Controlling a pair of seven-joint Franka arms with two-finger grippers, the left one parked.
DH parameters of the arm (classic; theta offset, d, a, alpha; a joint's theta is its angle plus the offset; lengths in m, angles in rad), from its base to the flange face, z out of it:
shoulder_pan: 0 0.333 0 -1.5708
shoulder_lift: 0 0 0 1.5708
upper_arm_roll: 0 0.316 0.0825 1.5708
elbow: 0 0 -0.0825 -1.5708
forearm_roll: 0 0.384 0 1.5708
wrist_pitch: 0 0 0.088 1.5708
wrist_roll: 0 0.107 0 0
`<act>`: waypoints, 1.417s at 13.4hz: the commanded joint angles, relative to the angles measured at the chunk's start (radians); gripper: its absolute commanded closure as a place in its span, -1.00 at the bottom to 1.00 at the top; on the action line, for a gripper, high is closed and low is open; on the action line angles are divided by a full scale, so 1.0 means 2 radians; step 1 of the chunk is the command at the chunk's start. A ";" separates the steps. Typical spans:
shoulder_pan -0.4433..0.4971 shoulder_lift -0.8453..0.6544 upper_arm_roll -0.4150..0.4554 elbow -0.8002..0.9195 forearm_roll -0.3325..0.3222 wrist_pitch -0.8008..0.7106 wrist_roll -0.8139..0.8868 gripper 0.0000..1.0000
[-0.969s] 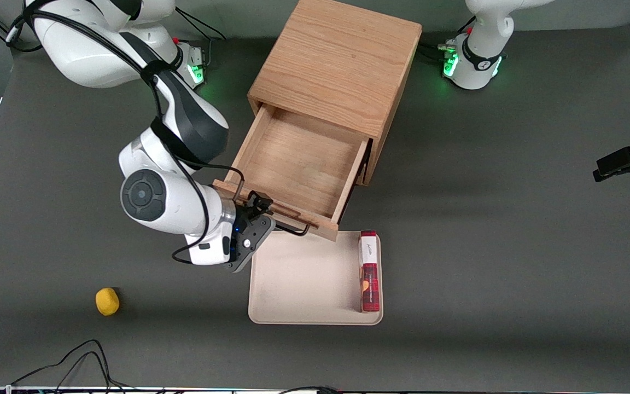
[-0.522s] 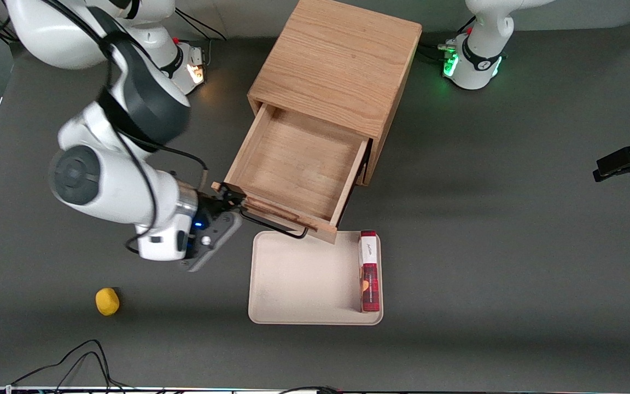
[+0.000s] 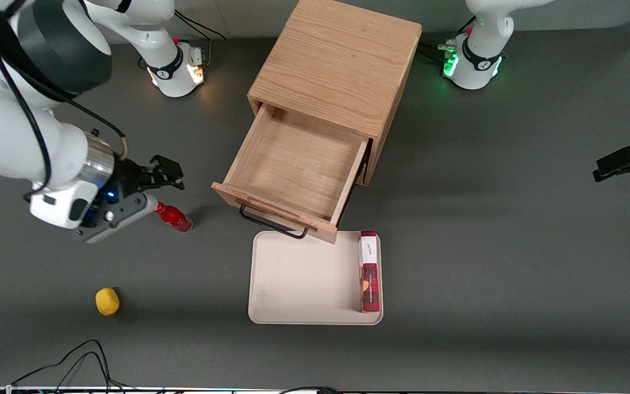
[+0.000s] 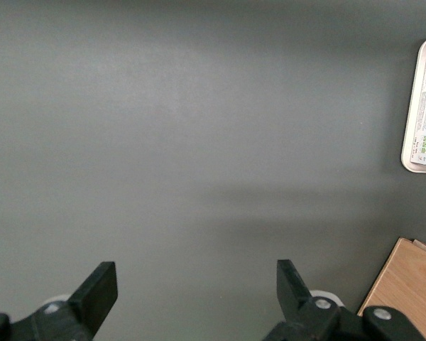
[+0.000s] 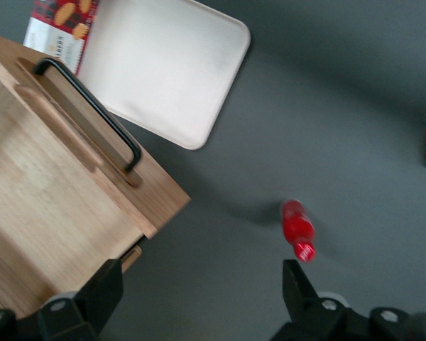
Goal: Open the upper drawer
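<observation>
One step looks done — the upper drawer [image 3: 298, 172] stands pulled well out of the wooden cabinet [image 3: 337, 65], its bare tray interior showing and its black wire handle [image 3: 273, 223] hanging over the edge of the beige tray [image 3: 304, 279], so nothing seems left but clearing the arm. Against a second ago the gripper [image 3: 163, 174] has let go of the handle and swung off toward the working arm's end of the desk [image 3: 512, 246] — fingers apart and holding nothing, above a red bottle [image 3: 173, 216] it had been covering.
</observation>
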 commanded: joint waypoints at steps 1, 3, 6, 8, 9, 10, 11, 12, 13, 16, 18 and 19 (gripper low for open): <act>-0.054 -0.119 0.005 -0.120 0.008 0.006 0.013 -1.00; -0.086 -0.167 0.006 -0.171 0.011 0.014 0.067 -1.00; -0.150 -0.215 0.006 -0.222 0.059 0.029 0.139 -1.00; -0.175 -0.217 0.006 -0.229 0.061 0.036 0.168 -1.00; -0.176 -0.213 0.007 -0.226 0.058 0.034 0.168 -1.00; -0.179 -0.213 0.003 -0.226 0.057 0.029 0.168 -1.00; -0.186 -0.213 0.000 -0.220 0.058 0.010 0.158 -1.00; -0.201 -0.212 0.001 -0.214 0.061 0.008 0.139 -1.00; -0.204 -0.215 0.002 -0.212 0.061 0.006 0.112 -1.00; -0.207 -0.234 0.000 -0.218 0.054 -0.010 0.097 -1.00; -0.200 -0.248 -0.013 -0.220 0.054 -0.023 0.068 -1.00; -0.181 -0.253 -0.038 -0.217 0.054 -0.041 0.037 -1.00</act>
